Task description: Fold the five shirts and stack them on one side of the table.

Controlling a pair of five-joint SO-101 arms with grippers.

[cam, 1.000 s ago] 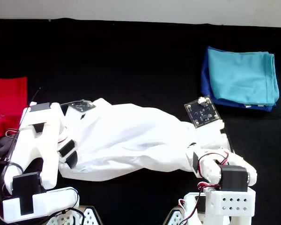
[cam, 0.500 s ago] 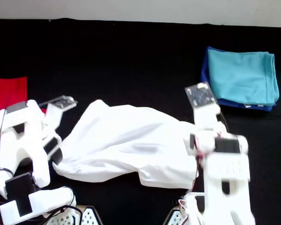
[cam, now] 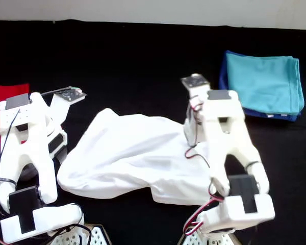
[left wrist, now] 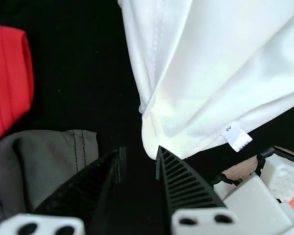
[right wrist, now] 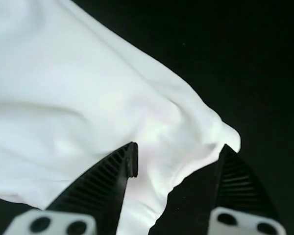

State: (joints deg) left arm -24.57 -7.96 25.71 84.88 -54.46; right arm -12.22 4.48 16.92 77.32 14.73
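Observation:
A white shirt [cam: 132, 153] lies crumpled and loosely bunched in the middle of the black table [cam: 143, 61]. My left arm [cam: 30, 138] stands at its left end. In the left wrist view the left gripper [left wrist: 138, 154] is slightly open just beside the shirt's labelled corner [left wrist: 186, 132], holding nothing. My right arm [cam: 224, 127] comes down over the shirt's right end. The right gripper [right wrist: 179, 149] is open wide above the shirt's edge [right wrist: 63, 98], with nothing between its fingers.
A folded teal shirt [cam: 265, 81] rests on a folded blue shirt [cam: 223, 84] at the back right. A red shirt [cam: 7, 97] lies at the left edge, with a grey shirt [left wrist: 39, 156] beside it near the left gripper.
Both grippers have come off the white shirt. The right arm came down and swung back from the table's front; the left arm drew away to the left. The shirt has settled flatter.

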